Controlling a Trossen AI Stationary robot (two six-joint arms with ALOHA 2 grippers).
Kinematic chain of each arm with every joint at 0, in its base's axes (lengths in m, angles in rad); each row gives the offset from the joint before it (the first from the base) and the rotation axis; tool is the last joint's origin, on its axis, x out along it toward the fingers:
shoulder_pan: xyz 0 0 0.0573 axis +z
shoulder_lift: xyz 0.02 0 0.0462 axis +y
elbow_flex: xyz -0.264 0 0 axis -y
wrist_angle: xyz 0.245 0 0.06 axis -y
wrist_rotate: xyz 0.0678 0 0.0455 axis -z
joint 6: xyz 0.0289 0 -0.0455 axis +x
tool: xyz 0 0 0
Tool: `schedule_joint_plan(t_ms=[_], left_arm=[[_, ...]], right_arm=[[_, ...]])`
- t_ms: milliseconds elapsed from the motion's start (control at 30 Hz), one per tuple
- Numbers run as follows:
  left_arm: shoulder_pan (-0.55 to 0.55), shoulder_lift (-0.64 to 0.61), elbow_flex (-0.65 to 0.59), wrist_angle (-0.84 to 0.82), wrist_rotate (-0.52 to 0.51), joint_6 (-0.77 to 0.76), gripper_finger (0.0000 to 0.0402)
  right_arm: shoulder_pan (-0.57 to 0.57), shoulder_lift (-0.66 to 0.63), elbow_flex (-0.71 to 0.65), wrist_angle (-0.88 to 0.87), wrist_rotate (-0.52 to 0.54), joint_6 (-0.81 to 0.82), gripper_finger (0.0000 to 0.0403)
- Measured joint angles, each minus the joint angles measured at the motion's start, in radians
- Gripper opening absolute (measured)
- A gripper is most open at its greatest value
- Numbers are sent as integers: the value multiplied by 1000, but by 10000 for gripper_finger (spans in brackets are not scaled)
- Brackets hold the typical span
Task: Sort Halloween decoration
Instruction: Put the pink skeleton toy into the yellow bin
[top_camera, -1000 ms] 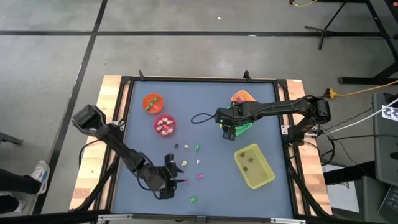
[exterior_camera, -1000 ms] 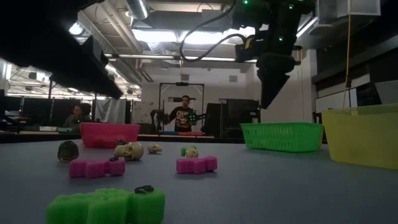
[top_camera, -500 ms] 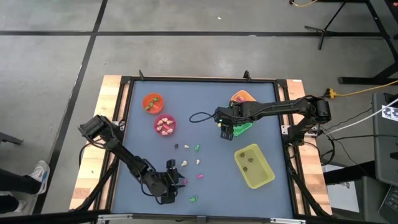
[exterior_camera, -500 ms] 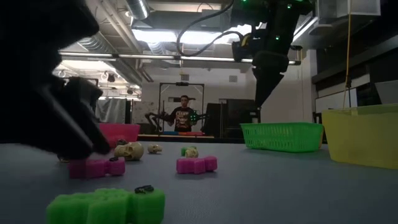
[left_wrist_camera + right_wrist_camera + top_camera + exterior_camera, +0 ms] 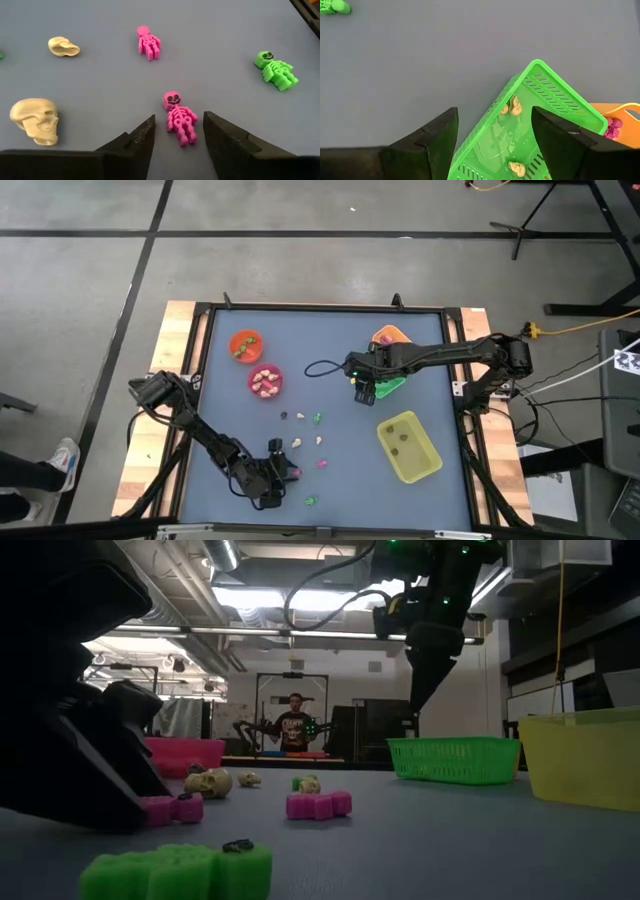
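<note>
Mostly ribbed pink skeleton (image 5: 180, 119), smooth cream skull (image 5: 35, 120)

Beyond my tabletop (image 5: 450, 840), the room opens into a workshop: ceiling light strips (image 5: 300, 595) glow between exposed pipes, and a person (image 5: 294, 725) stands by a dark frame at the back. From above, grey concrete floor (image 5: 300, 240) crossed by dark lines surrounds me.

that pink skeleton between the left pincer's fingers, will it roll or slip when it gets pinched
The pink skeleton lies flat on the table, so it probably won't roll. Its ribbed, bumpy body likely gives the open left pincer some bite. It looks small and light, so it may skid or twist if one finger touches first.
</note>
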Motion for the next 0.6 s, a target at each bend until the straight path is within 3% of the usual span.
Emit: schedule_joint_plan(t_ms=[333,600], left_arm=[[0,1,0,-4,6,0,86],[0,1,0,-5,10,0,34]], right_arm=[[1,0,0,11,-3,0,250],[1,0,0,99,-85,1,250]])
